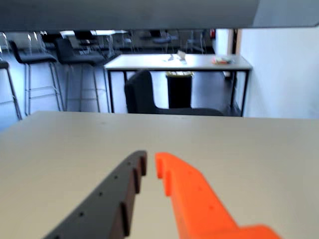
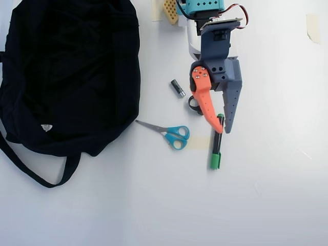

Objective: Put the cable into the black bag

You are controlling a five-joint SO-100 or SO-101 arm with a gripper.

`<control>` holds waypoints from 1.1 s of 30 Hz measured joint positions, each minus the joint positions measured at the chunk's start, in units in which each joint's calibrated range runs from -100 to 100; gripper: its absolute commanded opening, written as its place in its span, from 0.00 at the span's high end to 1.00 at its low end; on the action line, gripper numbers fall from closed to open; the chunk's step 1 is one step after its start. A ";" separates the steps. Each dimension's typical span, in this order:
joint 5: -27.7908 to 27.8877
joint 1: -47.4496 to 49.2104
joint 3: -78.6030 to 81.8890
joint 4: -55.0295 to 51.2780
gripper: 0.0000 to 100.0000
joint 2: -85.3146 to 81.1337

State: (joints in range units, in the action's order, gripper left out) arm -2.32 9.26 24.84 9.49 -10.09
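The black bag [image 2: 66, 72] lies floppy at the left of the overhead view, its white label [image 2: 46, 127] near the lower edge and its strap [image 2: 31, 169] looping below. No cable lies on the table in either view. My gripper [image 2: 222, 129] hangs over the table to the right of the bag, orange finger [image 2: 204, 100] and grey finger [image 2: 231, 97] meeting at the tips, with nothing held. In the wrist view the gripper [image 1: 151, 160] points across bare table top with only a narrow slit between its tips. A small black ring [image 2: 192, 105] peeks out from under the orange finger.
Blue-handled scissors [image 2: 173, 134] lie between bag and gripper. A green and black marker [image 2: 217, 146] lies just under the fingertips, and a small battery [image 2: 178, 87] sits left of the arm. The wrist view shows the table's far edge [image 1: 159, 115], with chairs and another table beyond.
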 measured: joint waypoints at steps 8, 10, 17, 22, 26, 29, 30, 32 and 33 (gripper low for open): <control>6.59 -0.37 -15.57 -17.69 0.98 3.99; 6.94 -0.59 -16.43 -18.98 0.98 3.99; 7.08 -0.59 -16.59 -19.58 0.98 3.99; 7.47 -0.73 -16.59 -19.58 0.98 3.99; 7.57 0.07 -16.59 -19.58 0.98 3.99; 7.67 -0.07 -16.59 -19.75 0.98 3.99; 7.67 -0.07 -16.59 -19.75 0.98 3.99; 7.67 -0.07 -16.59 -20.52 0.98 3.99; 7.67 -0.07 -16.59 -21.55 0.98 3.99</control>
State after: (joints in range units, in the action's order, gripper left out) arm 5.35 9.18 8.25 -12.07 -6.10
